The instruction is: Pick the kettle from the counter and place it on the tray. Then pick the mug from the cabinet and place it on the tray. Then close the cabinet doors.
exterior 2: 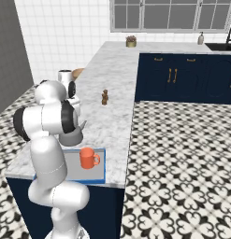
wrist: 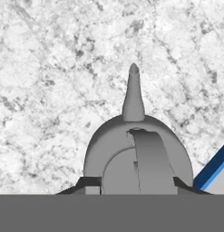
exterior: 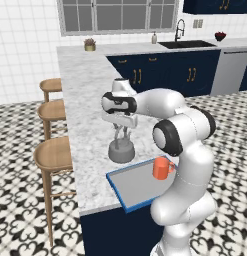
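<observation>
The grey kettle stands upright on the marble counter, just beyond the blue-rimmed tray. My gripper reaches down from above, and its fingers are open around the kettle's arched handle. Looking straight down in the hand view, the kettle has its spout pointing away, the open gripper straddles the handle, and a corner of the tray shows at the right. The orange mug stands on the tray near its right side. Cabinets and their doors are in view.
A small brown shaker stands farther along the counter. Wooden stools line the counter's left edge. A potted plant sits at the far end, and a sink is set into the back counter.
</observation>
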